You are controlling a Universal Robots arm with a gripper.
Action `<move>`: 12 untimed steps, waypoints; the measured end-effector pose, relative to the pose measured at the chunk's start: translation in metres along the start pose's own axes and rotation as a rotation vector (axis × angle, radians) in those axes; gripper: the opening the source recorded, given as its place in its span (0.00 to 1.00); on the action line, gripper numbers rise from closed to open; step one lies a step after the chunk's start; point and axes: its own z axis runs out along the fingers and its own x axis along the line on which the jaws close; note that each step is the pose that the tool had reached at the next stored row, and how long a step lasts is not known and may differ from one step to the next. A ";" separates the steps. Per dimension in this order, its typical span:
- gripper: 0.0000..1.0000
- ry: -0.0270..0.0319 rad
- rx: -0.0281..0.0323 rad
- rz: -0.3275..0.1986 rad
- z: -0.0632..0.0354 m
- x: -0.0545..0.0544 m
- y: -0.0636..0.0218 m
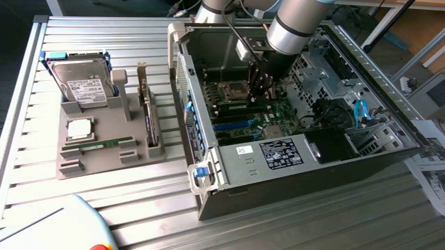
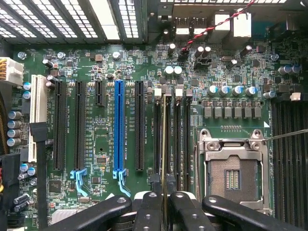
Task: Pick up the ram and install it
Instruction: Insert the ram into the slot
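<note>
Inside the open case (image 1: 361, 156), over the motherboard (image 2: 96, 62), I logged the following.

Ram (image 2: 164, 144): one thin stick, seen edge-on, standing between the jaws. Its long axis ran straight away from them, parallel to the memory slots (image 2: 179, 139) and in line with one of that bank. The bank lay between the blue slot (image 2: 119, 125) and the bare socket (image 2: 233, 175). I could not tell whether its lower edge had met the slot or hung just above it.

Jaws: nearly closed, pinched on the ram's two flat faces, with nothing else in them.

Arm (image 1: 295, 26): it reached down into the case from the far side in the exterior view. The wrist pointed down at the board, so the ram stood on edge over it. I judged the alignment of stick to slot to be the relation that mattered here, and it looked close.

Outside the case, on the surface (image 1: 139, 208): a grey holder (image 1: 104, 161) carried a hard drive (image 1: 80, 83) and a second green stick (image 1: 97, 145), well apart from the jaws.
</note>
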 end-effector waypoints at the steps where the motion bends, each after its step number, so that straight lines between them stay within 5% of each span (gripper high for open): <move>1: 0.13 0.0000 0.0001 0.000 0.0000 0.000 0.0000; 12: 0.13 0.0000 -0.0006 0.000 0.0034 0.000 0.0000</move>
